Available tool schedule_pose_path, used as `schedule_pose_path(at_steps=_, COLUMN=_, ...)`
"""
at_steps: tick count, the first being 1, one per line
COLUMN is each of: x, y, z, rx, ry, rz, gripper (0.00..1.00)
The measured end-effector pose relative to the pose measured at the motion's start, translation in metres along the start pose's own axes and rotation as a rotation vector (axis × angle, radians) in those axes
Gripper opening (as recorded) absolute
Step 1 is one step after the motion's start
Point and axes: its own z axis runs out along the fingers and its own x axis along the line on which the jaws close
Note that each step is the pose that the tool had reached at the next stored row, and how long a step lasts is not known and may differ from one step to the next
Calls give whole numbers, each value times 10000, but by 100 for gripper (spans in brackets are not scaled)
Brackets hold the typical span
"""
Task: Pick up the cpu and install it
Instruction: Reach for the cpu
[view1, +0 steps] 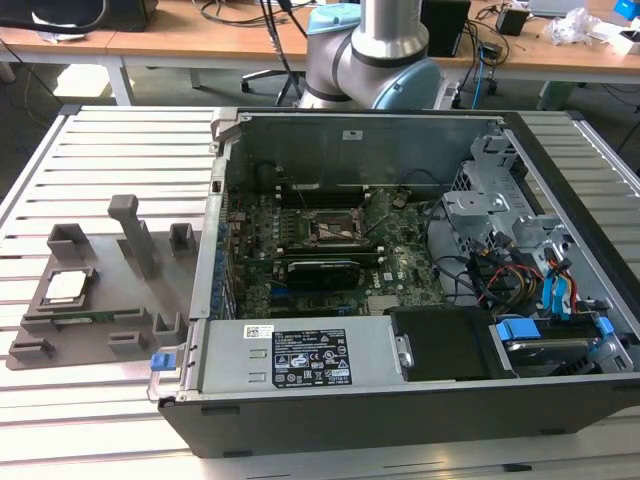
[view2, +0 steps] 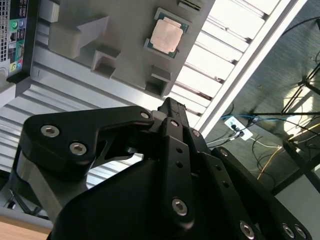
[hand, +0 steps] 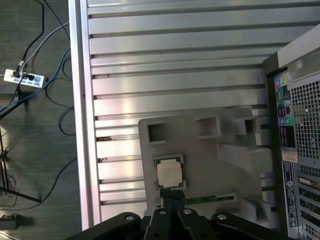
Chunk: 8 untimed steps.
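The cpu (view1: 65, 287), a small square chip with a silver top and pale rim, lies flat in a recess of the grey holder (view1: 100, 262) on the slatted table, at the exterior view's left. Both wrist views look down on the cpu (view2: 166, 36) (hand: 169, 174). My black gripper (view2: 172, 106) (hand: 172, 199) hangs well above the holder with its fingertips together and nothing between them. In the first wrist view its tips line up just beside the chip. The square black socket (view1: 335, 232) sits on the motherboard inside the open computer case (view1: 400, 150).
A narrow green memory stick (hand: 210, 199) lies in a slot of the holder beside the cpu. The holder has a tall post (view1: 135, 232) and several raised blocks. Drive cages and cables (view1: 520, 270) fill the case's right side. The table edge and floor cables (hand: 30, 80) lie beyond.
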Motion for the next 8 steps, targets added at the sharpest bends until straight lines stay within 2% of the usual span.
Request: schedule_pose_path(at_steps=8, x=122, y=-9, z=-3, rx=0, ry=0, rz=-1, gripper=11)
